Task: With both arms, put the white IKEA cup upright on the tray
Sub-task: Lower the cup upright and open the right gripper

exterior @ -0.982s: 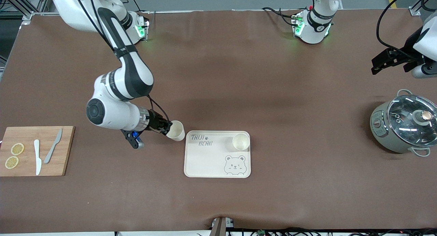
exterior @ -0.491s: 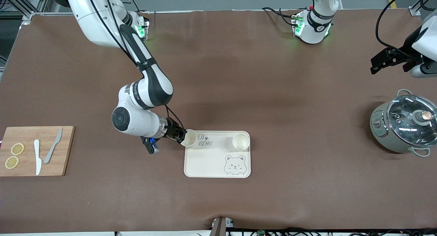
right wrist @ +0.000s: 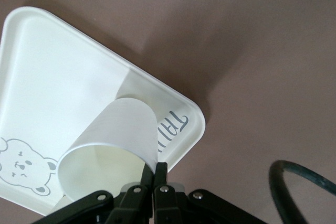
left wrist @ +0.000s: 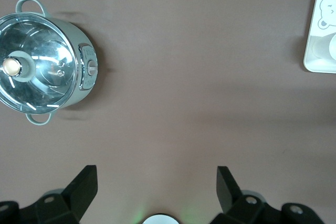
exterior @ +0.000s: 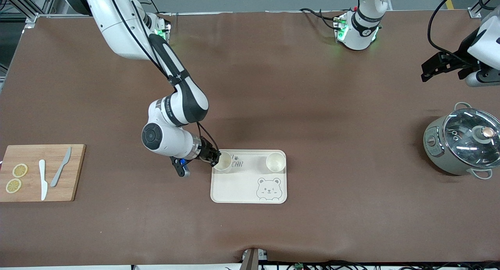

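Note:
My right gripper [exterior: 215,158] is shut on the rim of a white cup [exterior: 223,161] and holds it over the corner of the cream bear tray [exterior: 242,186] toward the right arm's end. In the right wrist view the fingers [right wrist: 156,174] pinch the cup's wall [right wrist: 121,129] above the tray [right wrist: 47,72], beside the grey lettering. A second white cup [exterior: 275,162] stands upright in the tray's other corner, toward the left arm's end. My left gripper [exterior: 437,67] is open and empty, up in the air near the pot; its fingers [left wrist: 84,184] show over bare table.
A grey pot with a glass lid [exterior: 465,143] stands at the left arm's end, also in the left wrist view [left wrist: 44,74]. A wooden cutting board [exterior: 74,172] with two knives and lemon slices lies at the right arm's end.
My right gripper has carried the cup from beside the tray to over the tray's corner, covering part of the lettering. The left arm has drifted slightly.

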Robot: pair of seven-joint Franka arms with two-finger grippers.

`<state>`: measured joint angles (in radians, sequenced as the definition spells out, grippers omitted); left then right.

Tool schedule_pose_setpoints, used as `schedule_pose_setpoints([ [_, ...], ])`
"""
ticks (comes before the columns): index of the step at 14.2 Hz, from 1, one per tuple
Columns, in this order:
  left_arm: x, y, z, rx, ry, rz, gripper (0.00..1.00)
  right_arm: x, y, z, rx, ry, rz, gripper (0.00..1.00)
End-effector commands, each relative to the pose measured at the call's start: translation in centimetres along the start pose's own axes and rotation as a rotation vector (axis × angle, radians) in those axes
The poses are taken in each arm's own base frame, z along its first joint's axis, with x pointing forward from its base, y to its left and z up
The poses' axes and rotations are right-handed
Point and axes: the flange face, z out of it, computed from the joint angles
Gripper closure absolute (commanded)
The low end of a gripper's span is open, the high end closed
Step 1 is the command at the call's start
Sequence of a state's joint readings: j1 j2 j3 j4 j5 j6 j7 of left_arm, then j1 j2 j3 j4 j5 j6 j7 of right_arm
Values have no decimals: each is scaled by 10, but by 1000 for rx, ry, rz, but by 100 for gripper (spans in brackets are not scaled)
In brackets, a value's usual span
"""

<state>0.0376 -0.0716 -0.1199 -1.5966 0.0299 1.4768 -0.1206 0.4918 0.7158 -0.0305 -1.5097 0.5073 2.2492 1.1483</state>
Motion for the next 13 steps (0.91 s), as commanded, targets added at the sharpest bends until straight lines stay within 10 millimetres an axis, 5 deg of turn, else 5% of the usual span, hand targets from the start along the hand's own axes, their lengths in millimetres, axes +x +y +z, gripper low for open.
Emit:
schedule_pose_setpoints([
  [1,-5,0,-5,-7,-8,-12,0,-5,-8,8,18,9,5,56],
  [2,-4,1,-5,-8,-8,-10,0,-5,-8,7,20,20,-3,12],
  [3,-3,1,-4,-8,-9,-10,0,-4,-9,4,25,30,-8,0],
  [10,3,9,2,-17,-6,-1,0,10,-15,-33,62,42,-12,0],
  [13,4,8,7,-16,-15,-1,0,20,-21,-76,123,51,-4,0],
])
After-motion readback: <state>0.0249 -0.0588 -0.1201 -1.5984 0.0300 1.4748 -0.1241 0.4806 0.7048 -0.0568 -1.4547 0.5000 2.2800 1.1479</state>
